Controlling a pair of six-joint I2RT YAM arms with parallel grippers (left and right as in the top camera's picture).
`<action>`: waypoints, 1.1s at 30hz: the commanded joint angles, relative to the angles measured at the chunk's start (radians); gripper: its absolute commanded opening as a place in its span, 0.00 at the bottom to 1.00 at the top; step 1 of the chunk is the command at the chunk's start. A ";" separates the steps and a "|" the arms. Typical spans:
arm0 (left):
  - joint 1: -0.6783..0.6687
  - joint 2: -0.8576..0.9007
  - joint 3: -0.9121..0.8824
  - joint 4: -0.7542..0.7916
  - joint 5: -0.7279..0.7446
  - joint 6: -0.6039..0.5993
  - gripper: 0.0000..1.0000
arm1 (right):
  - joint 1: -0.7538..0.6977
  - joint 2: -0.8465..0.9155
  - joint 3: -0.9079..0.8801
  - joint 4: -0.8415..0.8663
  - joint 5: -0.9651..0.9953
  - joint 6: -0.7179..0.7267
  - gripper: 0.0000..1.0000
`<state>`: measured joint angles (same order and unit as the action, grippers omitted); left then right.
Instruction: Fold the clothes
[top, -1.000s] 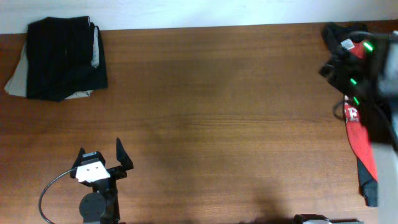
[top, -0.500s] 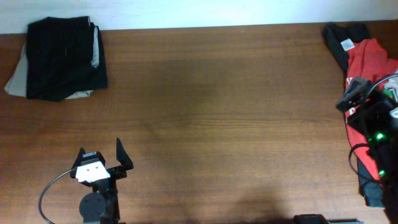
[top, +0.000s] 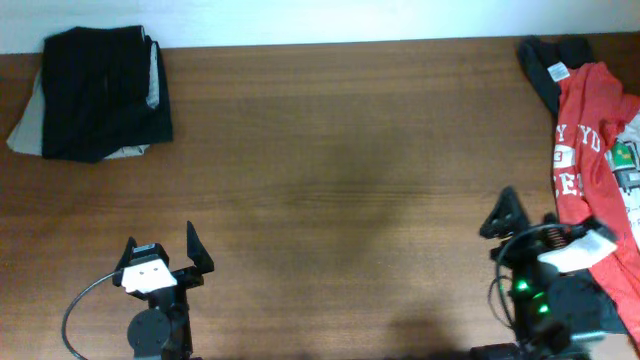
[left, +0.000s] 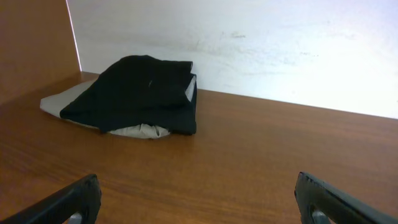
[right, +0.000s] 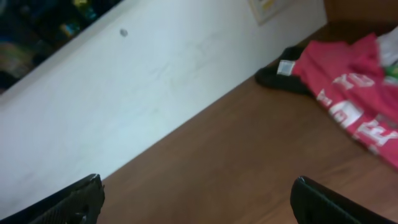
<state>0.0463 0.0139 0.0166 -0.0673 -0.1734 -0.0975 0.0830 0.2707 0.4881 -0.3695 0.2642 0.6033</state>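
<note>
A folded pile with a black garment (top: 100, 90) on top of a beige one (top: 28, 125) lies at the far left corner; it also shows in the left wrist view (left: 140, 93). An unfolded heap with a red printed shirt (top: 585, 160) and a dark garment (top: 545, 60) lies at the far right edge; the red shirt shows in the right wrist view (right: 348, 93). My left gripper (top: 162, 243) is open and empty near the front left. My right gripper (top: 545, 225) is open and empty at the front right, just left of the red shirt.
A white wall (top: 320, 20) runs along the table's far edge. Bare brown wood (top: 340, 180) spans the middle between the two arms. A cable (top: 75, 305) loops beside the left arm's base.
My right arm has pulled back from the far right heap toward the front edge, leaving the red shirt lying uncovered. The left arm has not moved.
</note>
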 joint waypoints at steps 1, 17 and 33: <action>0.004 -0.009 -0.008 0.003 -0.007 0.016 0.99 | 0.023 -0.087 -0.122 0.071 0.006 0.016 0.99; 0.004 -0.009 -0.008 0.003 -0.007 0.016 0.99 | -0.035 -0.267 -0.302 0.165 -0.115 -0.053 0.99; 0.004 -0.009 -0.008 0.003 -0.007 0.016 0.99 | -0.077 -0.267 -0.469 0.430 -0.209 -0.133 0.99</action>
<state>0.0463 0.0139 0.0166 -0.0662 -0.1734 -0.0971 0.0135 0.0147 0.0822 -0.0082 0.1108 0.4953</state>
